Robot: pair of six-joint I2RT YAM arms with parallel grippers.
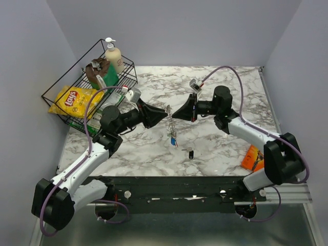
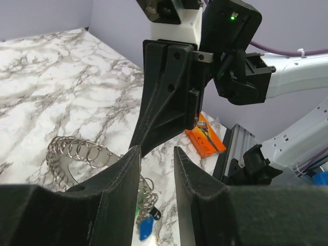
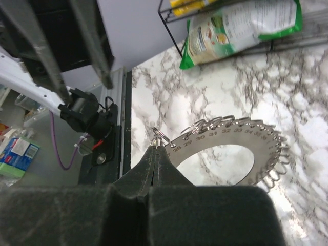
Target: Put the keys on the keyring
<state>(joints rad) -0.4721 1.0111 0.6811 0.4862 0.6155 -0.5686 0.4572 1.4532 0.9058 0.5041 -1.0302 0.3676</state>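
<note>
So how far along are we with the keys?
Done: blue key and green key appear to hang from the keyring. In hand: right gripper pinches the keyring; left gripper open beside it. Remaining: black key lies loose on the table.

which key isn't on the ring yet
The black-headed key, lying alone on the marble table. The blue and green keys dangle from the keyring, which the right gripper pinches.
</note>
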